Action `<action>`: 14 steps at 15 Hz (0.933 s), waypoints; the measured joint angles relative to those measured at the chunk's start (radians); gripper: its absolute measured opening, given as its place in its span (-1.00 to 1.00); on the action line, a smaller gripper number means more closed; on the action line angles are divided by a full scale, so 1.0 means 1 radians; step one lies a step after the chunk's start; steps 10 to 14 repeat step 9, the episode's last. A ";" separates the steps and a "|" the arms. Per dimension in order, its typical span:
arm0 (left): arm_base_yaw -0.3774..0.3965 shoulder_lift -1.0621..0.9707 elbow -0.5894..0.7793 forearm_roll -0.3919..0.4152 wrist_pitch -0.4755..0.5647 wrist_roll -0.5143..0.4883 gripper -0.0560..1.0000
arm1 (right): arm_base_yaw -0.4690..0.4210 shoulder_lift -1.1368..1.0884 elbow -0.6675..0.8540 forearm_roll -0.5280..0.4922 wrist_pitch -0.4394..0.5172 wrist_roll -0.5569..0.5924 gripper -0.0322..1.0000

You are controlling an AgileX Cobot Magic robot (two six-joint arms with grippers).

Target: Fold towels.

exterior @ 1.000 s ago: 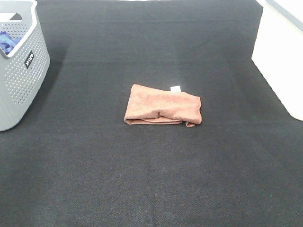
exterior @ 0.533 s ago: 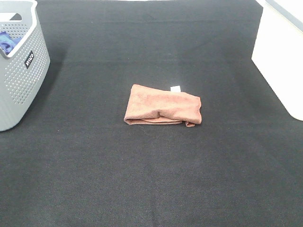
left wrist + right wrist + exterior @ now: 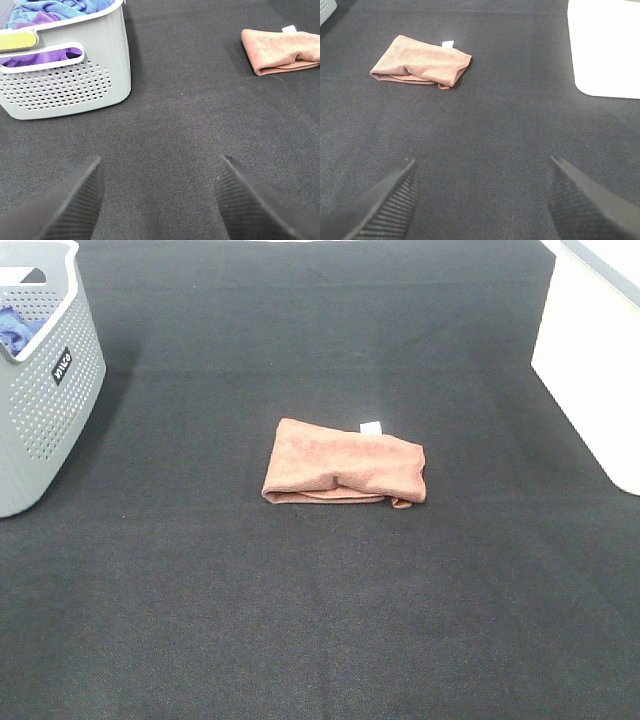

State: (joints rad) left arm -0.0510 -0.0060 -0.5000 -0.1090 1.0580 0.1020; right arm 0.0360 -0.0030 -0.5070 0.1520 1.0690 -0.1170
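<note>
A folded rust-orange towel [image 3: 345,464] with a small white tag lies flat in the middle of the black table. It also shows in the left wrist view [image 3: 280,50] and the right wrist view [image 3: 421,65]. My left gripper [image 3: 159,197] is open and empty, high over the table, well short of the towel and near the basket. My right gripper [image 3: 480,197] is open and empty, well back from the towel. Neither gripper shows in the exterior view.
A grey perforated basket [image 3: 45,405] stands at the far left and holds blue and purple towels [image 3: 50,12]. A white bin [image 3: 590,360] stands at the right edge and shows in the right wrist view [image 3: 602,47].
</note>
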 joint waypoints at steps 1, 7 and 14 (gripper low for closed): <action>0.000 0.000 0.000 0.000 0.000 0.000 0.28 | 0.000 0.000 0.000 0.000 0.000 0.000 0.37; 0.000 0.000 0.000 0.000 0.000 0.000 0.28 | 0.000 0.000 0.000 0.003 0.000 0.000 0.37; 0.000 0.000 0.000 0.000 0.000 0.000 0.28 | 0.000 0.000 0.000 0.004 0.000 0.000 0.37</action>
